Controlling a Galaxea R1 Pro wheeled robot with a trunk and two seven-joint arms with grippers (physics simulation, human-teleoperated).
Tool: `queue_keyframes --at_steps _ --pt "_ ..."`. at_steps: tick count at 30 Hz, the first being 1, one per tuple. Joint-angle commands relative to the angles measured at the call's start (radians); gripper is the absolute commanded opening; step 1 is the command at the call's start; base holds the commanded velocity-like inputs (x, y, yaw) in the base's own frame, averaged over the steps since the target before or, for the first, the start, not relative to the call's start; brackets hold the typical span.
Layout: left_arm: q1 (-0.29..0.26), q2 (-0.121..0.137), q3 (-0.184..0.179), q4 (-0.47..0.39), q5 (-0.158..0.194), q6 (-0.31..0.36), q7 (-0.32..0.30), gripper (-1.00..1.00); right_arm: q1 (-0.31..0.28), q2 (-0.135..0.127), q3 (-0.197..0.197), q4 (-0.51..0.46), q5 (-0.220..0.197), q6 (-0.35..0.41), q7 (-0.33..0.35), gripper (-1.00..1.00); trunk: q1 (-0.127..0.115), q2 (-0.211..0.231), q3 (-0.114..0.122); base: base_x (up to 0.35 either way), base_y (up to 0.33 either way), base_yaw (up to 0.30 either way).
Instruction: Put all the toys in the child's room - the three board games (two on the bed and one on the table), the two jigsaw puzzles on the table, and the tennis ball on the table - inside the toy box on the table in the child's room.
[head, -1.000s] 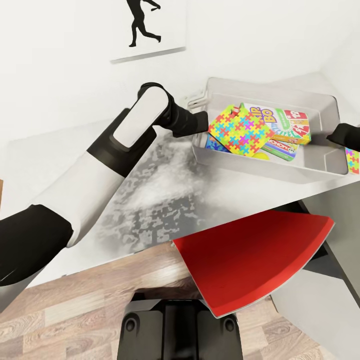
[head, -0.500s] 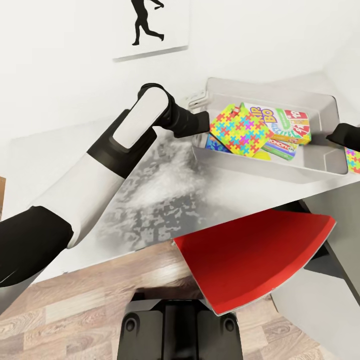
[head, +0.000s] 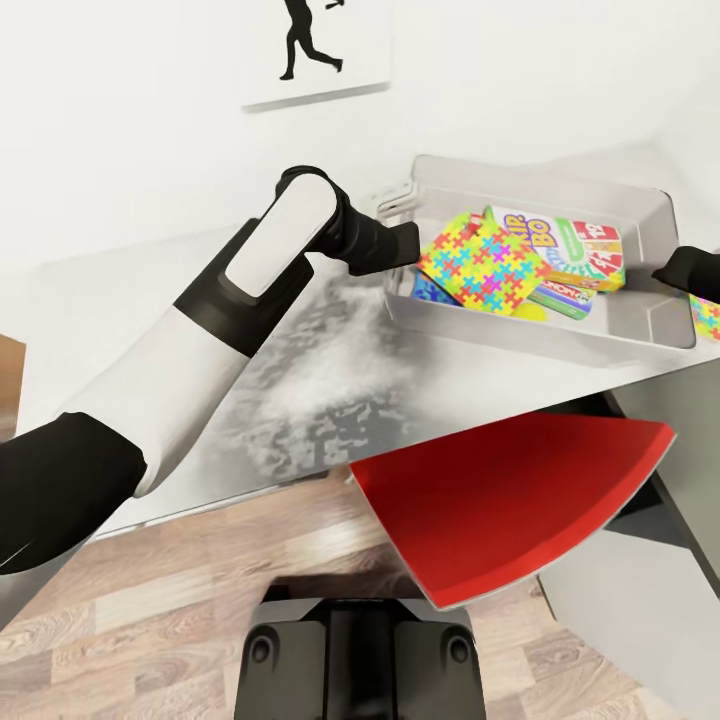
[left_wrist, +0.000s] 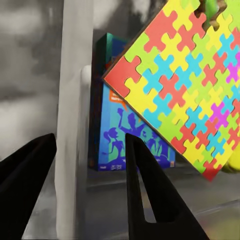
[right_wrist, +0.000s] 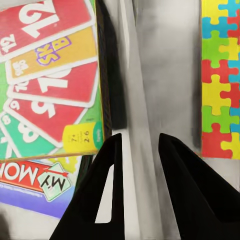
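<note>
Toy box (head: 640, 345) on table (head: 150, 290), at one o'clock. Left gripper (left_wrist: 90, 165) and right gripper (right_wrist: 136, 145), spread, each straddled its rim. One puzzle (head: 480, 262) inside, second (head: 706, 318) outside. Risk: uneven pull tips box.

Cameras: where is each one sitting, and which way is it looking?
Head view: on the robot's head, looking down over the table, toy box and red chair; the left arm and base show.
Left wrist view: by the left gripper, whose fingers straddle the toy box's wall, facing a jigsaw puzzle and blue board game.
Right wrist view: by the right gripper, straddling the opposite wall, facing the card game inside and a second jigsaw outside.
Shared: the toy box appears in all three.
</note>
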Motion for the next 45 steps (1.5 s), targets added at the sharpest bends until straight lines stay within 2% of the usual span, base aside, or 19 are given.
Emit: queue_keyframes --at_steps 1,20,36,45 --pt "-0.001 -0.001 -0.001 0.0 0.024 -0.008 0.009 -1.0 -0.001 0.0 0.0 -0.001 -0.056 0.002 -0.007 -1.0 0.0 -0.002 -0.001 -0.005 0.0 0.22" --pt "-0.001 -0.001 -0.001 -0.001 0.024 -0.008 0.008 -1.0 -0.001 0.0 0.0 -0.001 -0.057 0.002 -0.007 -1.0 0.0 -0.002 -0.001 -0.01 -0.003 0.277" --pt "-0.001 -0.001 0.002 -0.02 0.025 -0.008 0.008 -1.0 -0.001 0.0 0.0 -0.018 -0.056 0.002 -0.007 -1.0 0.0 -0.002 -0.001 -0.13 -0.026 0.04" --pt "0.008 0.001 0.002 -0.022 0.026 -0.008 0.007 -1.0 -0.001 0.0 0.0 -0.018 -0.057 0.002 -0.008 -1.0 0.0 -0.002 -0.001 -0.006 -0.001 0.207"
